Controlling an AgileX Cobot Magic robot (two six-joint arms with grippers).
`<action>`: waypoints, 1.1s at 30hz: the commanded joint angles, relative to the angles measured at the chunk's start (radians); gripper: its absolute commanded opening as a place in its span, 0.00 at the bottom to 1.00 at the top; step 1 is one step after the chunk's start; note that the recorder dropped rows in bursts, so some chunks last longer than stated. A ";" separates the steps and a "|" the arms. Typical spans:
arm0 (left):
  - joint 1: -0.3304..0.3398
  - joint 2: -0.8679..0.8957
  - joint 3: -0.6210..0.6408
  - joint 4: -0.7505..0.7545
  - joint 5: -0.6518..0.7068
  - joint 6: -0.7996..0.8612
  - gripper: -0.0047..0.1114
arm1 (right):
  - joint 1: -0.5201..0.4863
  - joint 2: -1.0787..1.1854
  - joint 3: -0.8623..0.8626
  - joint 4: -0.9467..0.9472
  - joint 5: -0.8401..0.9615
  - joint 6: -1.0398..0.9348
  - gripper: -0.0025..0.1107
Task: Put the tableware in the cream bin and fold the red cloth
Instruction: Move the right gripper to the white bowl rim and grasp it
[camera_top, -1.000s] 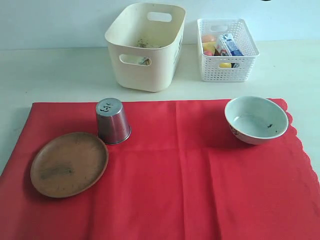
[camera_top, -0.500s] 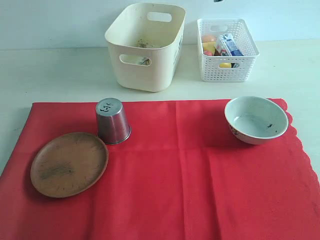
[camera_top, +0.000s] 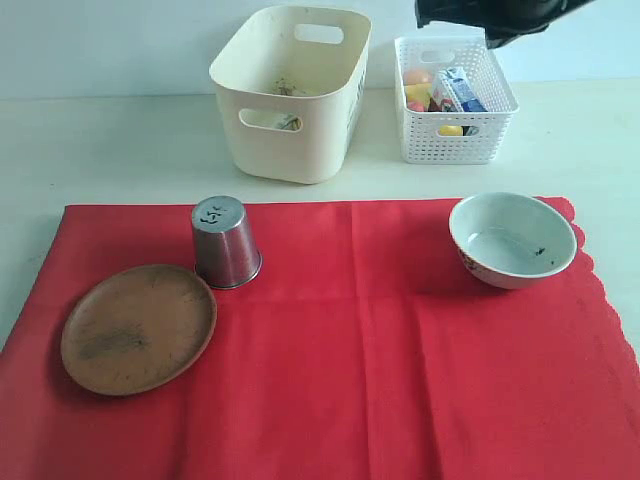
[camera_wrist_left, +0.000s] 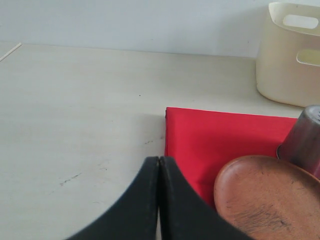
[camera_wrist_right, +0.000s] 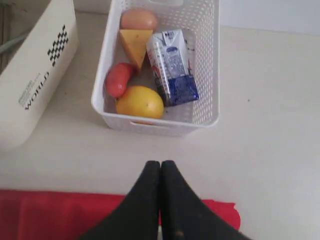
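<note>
The red cloth (camera_top: 350, 340) lies flat; left hand (camera_wrist_left: 159, 165) and right hand (camera_wrist_right: 160, 167) pinched shut, empty.
It covers the near edge of the tabletop (camera_top: 100, 140), cream bin (camera_top: 290, 90) at the far edge; plate (camera_top: 138, 328) by the cloth's left edge, bowl (camera_top: 512, 240) at its far right corner, cup (camera_top: 226, 242) inverted beside the plate.

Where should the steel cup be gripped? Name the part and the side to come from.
Probably the upper wall, from straight above. The steel cup stands upside down on the red cloth, closed base up, so no rim is free to pinch. Its wall narrows toward the top, and the wooden plate crowds its foot.
</note>
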 joint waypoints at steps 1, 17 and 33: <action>-0.006 -0.005 0.003 0.001 -0.012 -0.001 0.05 | -0.003 -0.092 0.145 -0.008 -0.022 0.028 0.02; -0.006 -0.005 0.003 0.001 -0.012 -0.001 0.05 | -0.160 -0.175 0.494 0.083 -0.105 0.068 0.02; -0.006 -0.005 0.003 0.001 -0.012 -0.001 0.05 | -0.379 -0.064 0.527 0.498 -0.182 -0.360 0.03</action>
